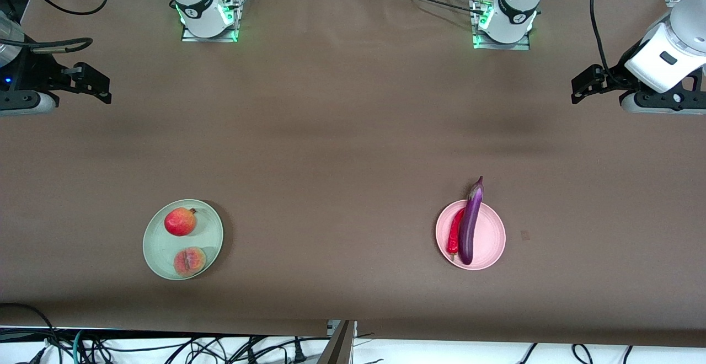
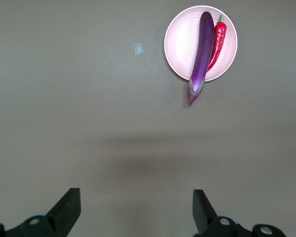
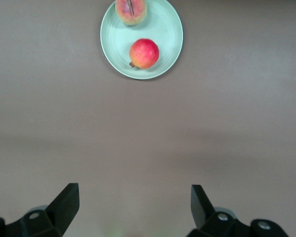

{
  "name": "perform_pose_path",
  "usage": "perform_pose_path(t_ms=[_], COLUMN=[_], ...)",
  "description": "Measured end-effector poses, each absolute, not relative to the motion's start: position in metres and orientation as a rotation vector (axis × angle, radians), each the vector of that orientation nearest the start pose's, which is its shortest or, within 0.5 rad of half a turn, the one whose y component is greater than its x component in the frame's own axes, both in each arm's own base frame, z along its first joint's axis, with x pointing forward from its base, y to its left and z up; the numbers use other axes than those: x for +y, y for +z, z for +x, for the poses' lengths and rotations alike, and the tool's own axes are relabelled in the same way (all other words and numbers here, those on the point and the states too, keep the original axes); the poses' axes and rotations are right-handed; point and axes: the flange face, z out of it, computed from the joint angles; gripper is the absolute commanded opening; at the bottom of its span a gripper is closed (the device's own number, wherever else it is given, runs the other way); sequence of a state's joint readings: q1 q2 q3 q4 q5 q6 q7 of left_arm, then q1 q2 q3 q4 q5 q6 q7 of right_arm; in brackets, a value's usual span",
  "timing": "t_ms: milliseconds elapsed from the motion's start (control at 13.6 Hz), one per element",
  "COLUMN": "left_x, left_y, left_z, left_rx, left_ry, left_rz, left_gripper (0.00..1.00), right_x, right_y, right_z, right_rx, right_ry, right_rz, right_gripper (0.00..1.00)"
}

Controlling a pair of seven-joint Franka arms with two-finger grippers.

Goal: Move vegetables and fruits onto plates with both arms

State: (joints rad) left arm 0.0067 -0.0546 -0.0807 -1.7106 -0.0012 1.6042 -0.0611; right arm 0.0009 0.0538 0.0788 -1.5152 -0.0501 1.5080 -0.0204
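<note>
The pale green plate (image 1: 160, 242) lies toward the right arm's end of the table and holds the round red pomegranate (image 1: 180, 221) and the peach (image 1: 190, 261). The pale pink plate (image 1: 491, 237) lies toward the left arm's end and holds the purple eggplant (image 1: 470, 226), its cap sticking out over the rim, with the red chili (image 1: 455, 234) beside it. My left gripper (image 1: 582, 85) is open and empty, raised at its end of the table. My right gripper (image 1: 99, 84) is open and empty at its own end. The left wrist view shows the pink plate (image 2: 180, 44), the eggplant (image 2: 202, 47) and the chili (image 2: 218, 42). The right wrist view shows the green plate (image 3: 165, 29), the pomegranate (image 3: 144, 53) and the peach (image 3: 131, 10).
A small pale mark (image 1: 525, 235) lies on the brown table beside the pink plate and also shows in the left wrist view (image 2: 138, 48). The arm bases (image 1: 209, 19) stand along the table edge farthest from the front camera. Cables hang along the nearest edge.
</note>
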Motion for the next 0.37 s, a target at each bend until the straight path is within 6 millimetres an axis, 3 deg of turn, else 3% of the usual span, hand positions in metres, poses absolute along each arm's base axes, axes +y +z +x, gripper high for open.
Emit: perform_pose_path(t_ms=[368], left_x=[-0.0409], left_y=[0.5911], left_z=[0.5356], left_rx=[0.021], left_ry=[0.081], left_rz=[-3.134], left_gripper=[1.00], right_x=[0.0369], right_y=[0.6097], right_z=[0.5636], right_rx=[-0.141], right_ry=[0.123], right_rz=[-3.184], right_gripper=[1.00])
